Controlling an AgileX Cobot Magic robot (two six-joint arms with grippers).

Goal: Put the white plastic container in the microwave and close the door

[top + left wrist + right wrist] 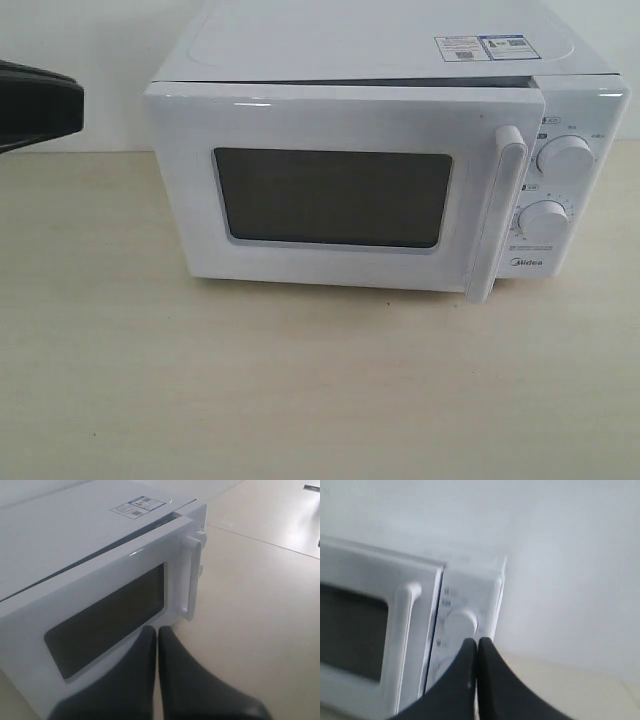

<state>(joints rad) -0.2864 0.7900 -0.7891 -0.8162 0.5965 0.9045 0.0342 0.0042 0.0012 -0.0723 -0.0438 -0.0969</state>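
The white Midea microwave (380,60) stands at the back of the table. Its door (340,120), with a dark mesh window (330,197) and a long vertical handle (500,215), is swung almost to; a thin gap remains along its top edge. The white plastic container is not in view. My left gripper (158,630) is shut and empty, its tips in the air off to the left, well away from the handle (191,575). Only a dark piece of that arm (40,105) shows in the exterior view. My right gripper (477,641) is shut and empty, in the air, well away from the knob (460,622).
Two round knobs (566,158) (545,220) sit on the microwave's right panel, and stickers (480,47) lie on its top. The light wooden table (300,390) stretches in front of the microwave. A white wall stands behind it.
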